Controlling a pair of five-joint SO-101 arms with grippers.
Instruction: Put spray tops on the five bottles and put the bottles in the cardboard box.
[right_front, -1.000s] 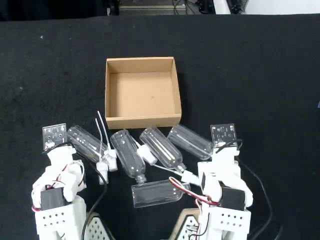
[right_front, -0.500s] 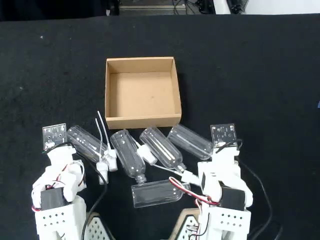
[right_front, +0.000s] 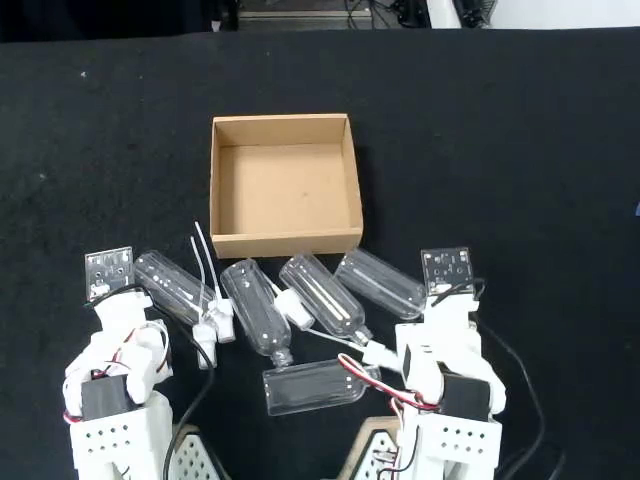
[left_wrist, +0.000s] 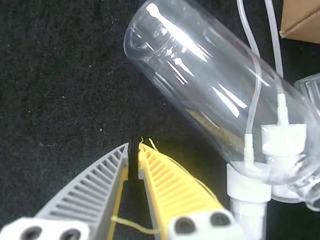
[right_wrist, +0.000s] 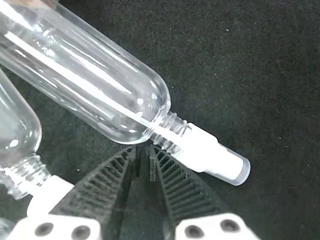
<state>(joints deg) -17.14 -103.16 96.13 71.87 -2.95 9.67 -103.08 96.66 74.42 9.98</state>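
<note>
- Here our left gripper (left_wrist: 134, 149) has its grey and yellow fingers drawn nearly together with nothing between them, tips low over the black table (left_wrist: 60, 75)
- Just beside those tips lies the leftmost bottle (left_wrist: 210, 90), clear and on its side; a pair of loose spray tops (left_wrist: 248, 182) rests at its neck end, their thin tubes trailing along the glass towards the box
- Our right gripper (right_wrist: 143, 150) is closed the same way, black fingers almost meeting and holding nothing, tips just beside the threaded neck of the tubed bottle (right_wrist: 85, 82)
- A white spray top (right_wrist: 215, 155) sits at that neck with its tube running inside the bottle, and the threads show between cap and shoulder
- Next to it we see a neighbouring bottle (right_wrist: 17, 135), also on its side, with another white top lying at its threaded neck
- From the high view, four bottles fan out side by side along the near wall of the box, and a fifth bottle (right_front: 313, 387) lies crosswise between the two arm bases
- The cardboard box (right_front: 285, 185) stands open and upright beyond the bottles, with its bare brown floor showing
</note>
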